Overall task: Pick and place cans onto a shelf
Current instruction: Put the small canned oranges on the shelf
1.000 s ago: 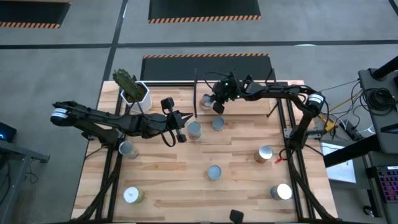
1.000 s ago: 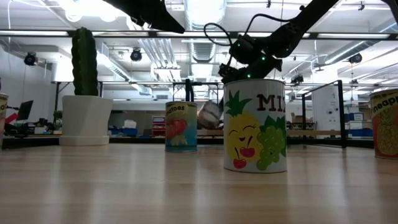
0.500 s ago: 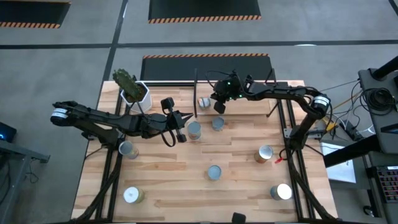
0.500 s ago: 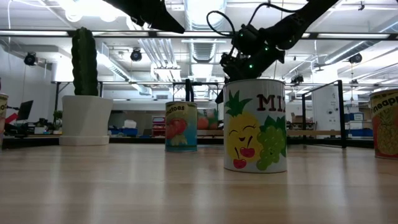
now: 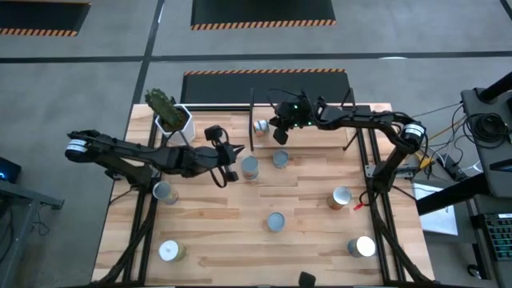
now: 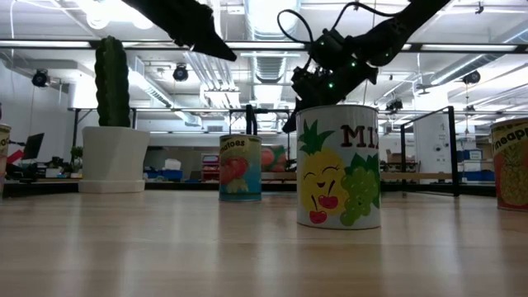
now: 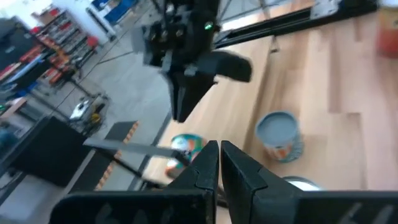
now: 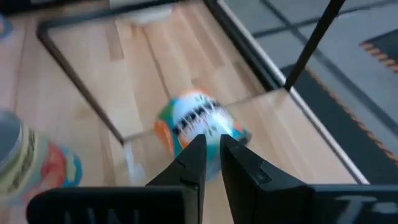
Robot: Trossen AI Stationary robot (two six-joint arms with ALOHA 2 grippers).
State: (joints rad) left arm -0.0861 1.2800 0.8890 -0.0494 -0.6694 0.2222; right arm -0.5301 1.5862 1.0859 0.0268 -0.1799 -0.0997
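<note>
Can (image 5: pixel 260 126) number 1 is on the shelf (image 5: pixel 312 140), near its post on the left arm's side, and just ahead of the right gripper (image 5: pixel 280 136). In the right wrist view that can (image 8: pixel 198 121) sits just past the fingertips (image 8: pixel 194 144), not between them. Whether it stands upright or lies tilted I cannot tell. The right fingers are pressed nearly together and pinch nothing.

By my reading, the placing step for this can is over and the right arm is free. 7 more cans remain on the tabletop (image 5: pixel 208 240). The next move calls for the right gripper to back away from the shelf without nudging the can, then spread its fingers over another one. The nearest is the can (image 5: pixel 280 158) to the side of its fingers.

The left gripper (image 5: pixel 230 164) hangs close beside a can (image 5: pixel 250 166). Its fingers (image 7: pixel 205 168) are pressed together and hold nothing, so they must open before any grasp.

Compared with 1 s ago, the can has shifted a little farther onto the shelf and away from the right fingers. In the low view it showed tilted under the gripper then; now it sits lower behind the front cans. The left arm has drawn back slightly.
</note>
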